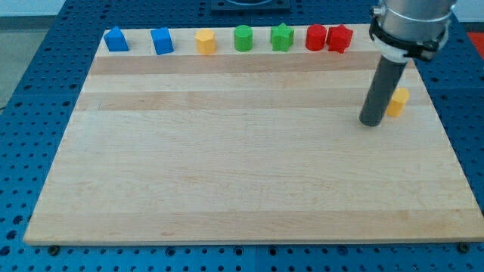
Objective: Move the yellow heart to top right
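The yellow heart (398, 102) lies near the board's right edge, in the upper right part, partly hidden behind the rod. My tip (370, 122) rests on the board just left of and slightly below the yellow heart, touching or nearly touching it. The dark rod rises from the tip up to the arm's head at the view's top right.
A row of blocks lines the wooden board's (227, 166) top edge: blue block (116, 39), blue block (162, 41), yellow hexagon (206, 41), green cylinder (243, 38), green star (282, 38), red cylinder (315, 37), red star (339, 38).
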Available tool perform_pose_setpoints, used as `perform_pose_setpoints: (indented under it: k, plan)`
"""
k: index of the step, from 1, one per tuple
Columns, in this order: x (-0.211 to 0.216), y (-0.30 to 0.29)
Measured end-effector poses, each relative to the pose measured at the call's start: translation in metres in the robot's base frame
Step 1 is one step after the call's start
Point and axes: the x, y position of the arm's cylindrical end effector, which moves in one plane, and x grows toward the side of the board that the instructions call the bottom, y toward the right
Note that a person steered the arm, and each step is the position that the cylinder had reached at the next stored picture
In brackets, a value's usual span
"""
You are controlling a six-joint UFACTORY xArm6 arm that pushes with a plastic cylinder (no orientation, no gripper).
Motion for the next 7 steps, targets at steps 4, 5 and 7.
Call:
perform_pose_setpoints:
  k: [4,5,7]
  plan:
    - [-0.110,0.073]
    - [-0.115,0.070]
    - [-0.111,0.030]
